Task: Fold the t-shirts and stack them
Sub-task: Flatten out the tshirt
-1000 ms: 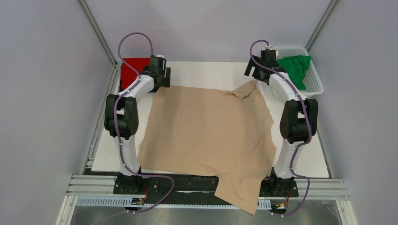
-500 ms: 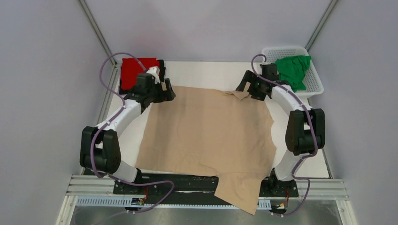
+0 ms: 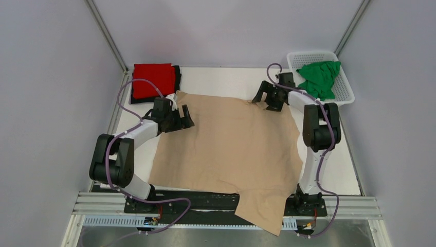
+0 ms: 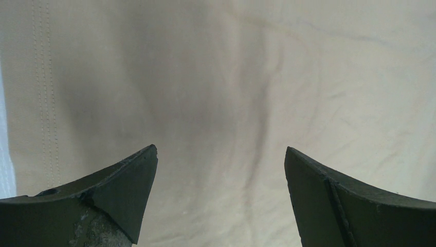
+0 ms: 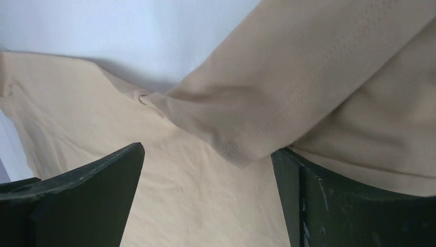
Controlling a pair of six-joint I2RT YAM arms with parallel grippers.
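Observation:
A tan t-shirt (image 3: 231, 144) lies spread flat over the white table, one sleeve hanging over the near edge. My left gripper (image 3: 182, 119) is open and low over the shirt's left edge; in the left wrist view its fingers (image 4: 123, 190) stand wide apart over tan cloth (image 4: 221, 103). My right gripper (image 3: 265, 99) is open at the shirt's far right corner. In the right wrist view a folded-over sleeve (image 5: 288, 98) lies just ahead of its open fingers (image 5: 329, 200). A folded red t-shirt (image 3: 153, 80) lies at the far left. A green t-shirt (image 3: 320, 77) sits crumpled in the basket.
A white plastic basket (image 3: 344, 95) stands at the far right corner. The red shirt rests on a dark folded item (image 3: 177, 72). Grey walls close in both sides. A black and metal rail (image 3: 216, 200) runs along the near edge.
Both arms have pulled back from the far corners and come down toward the shirt. The left gripper moved nearer along the left edge; the right moved left to the folded sleeve.

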